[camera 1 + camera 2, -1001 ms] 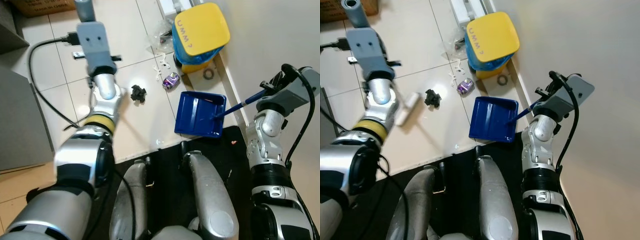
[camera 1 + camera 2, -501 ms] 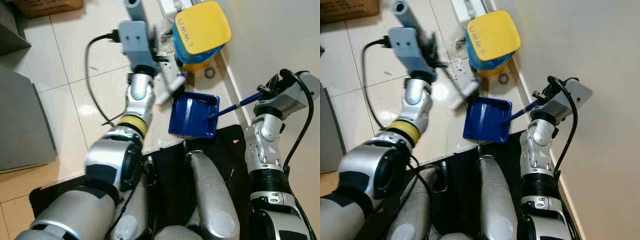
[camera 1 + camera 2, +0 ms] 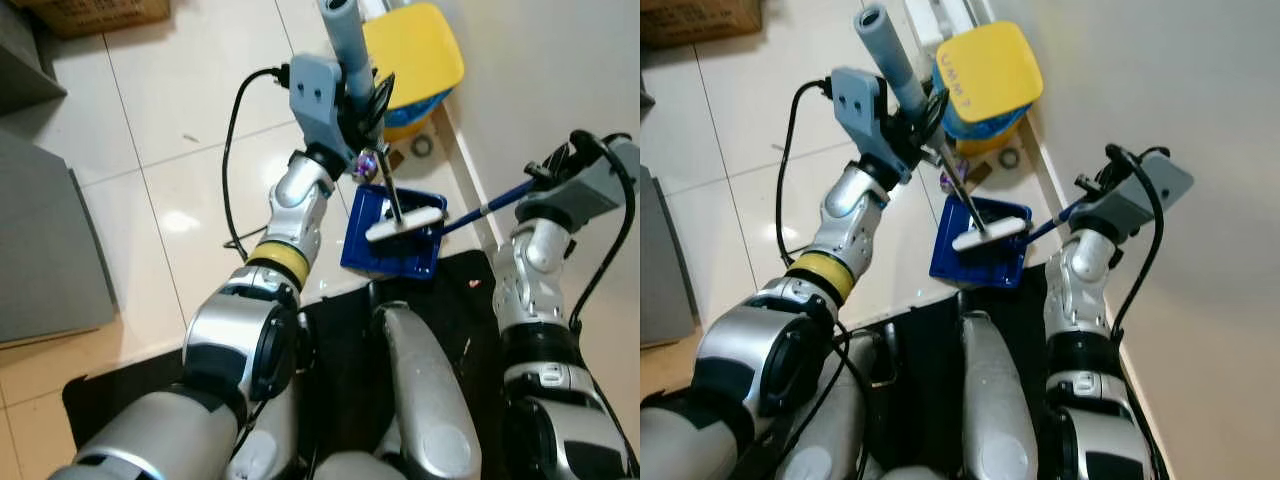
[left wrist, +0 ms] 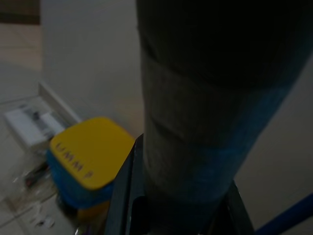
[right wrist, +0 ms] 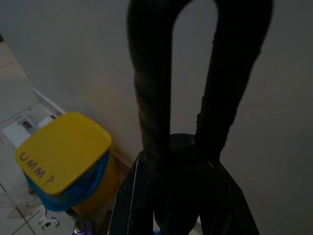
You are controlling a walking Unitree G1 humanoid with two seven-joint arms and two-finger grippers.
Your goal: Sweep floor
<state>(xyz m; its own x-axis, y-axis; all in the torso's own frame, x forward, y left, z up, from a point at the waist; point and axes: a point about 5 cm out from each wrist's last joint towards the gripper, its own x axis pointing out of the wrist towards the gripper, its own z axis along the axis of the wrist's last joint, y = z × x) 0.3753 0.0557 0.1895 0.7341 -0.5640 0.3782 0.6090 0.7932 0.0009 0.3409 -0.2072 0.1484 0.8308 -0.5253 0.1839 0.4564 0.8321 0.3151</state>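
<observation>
Evidently the sweep was well along: the white brush head of the grey-handled broom sat inside the shallow blue plastic dustpan, which lay flat on the pale tiled floor just in front of the yellow-lidded bin with a blue liner. The left gripper was clamped on the broom handle above the dustpan, and the right gripper, beside the dustpan toward the wall, was closed round its thin blue handle. A small purple wrapper lay between bin and dustpan. Judging by this, remaining scraps near the bin and emptying the pan were left.
</observation>
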